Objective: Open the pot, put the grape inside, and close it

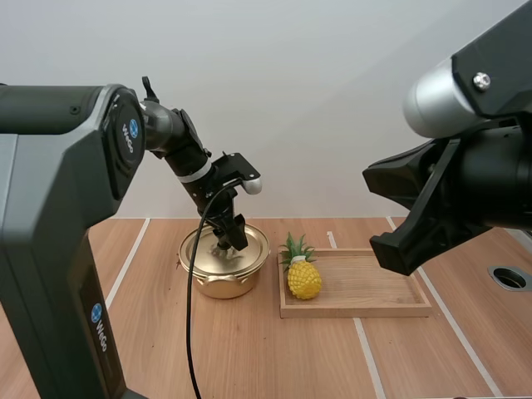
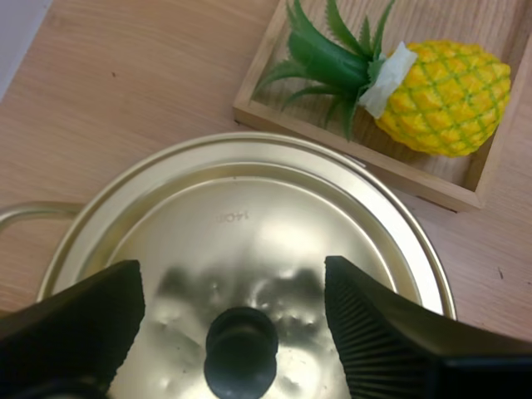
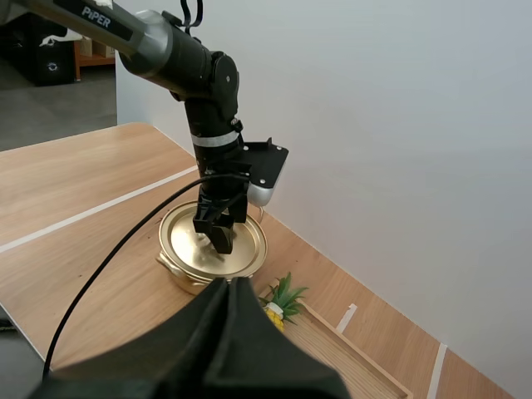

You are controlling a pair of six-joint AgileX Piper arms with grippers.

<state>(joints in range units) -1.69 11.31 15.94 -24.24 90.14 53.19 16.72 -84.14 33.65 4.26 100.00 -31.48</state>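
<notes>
Left wrist view: left gripper [image 2: 233,278] spread wide, fingers [image 2: 391,332] flanking the black knob [image 2: 241,349] on the lid [image 2: 249,216].

— Is there any writing to read?
— "PiPER", in white letters, on the left arm [image 3: 98,15], up above the pot [image 3: 183,277].
— Anything more on that arm?
— Two round blue badges [image 1: 131,131], each with white letters beside it. They look like "Wido", but I'm not sure.
— And the pot itself?
— There's a faint stamp [image 2: 231,218] on the lid [image 2: 249,249], too dim to read.
</notes>
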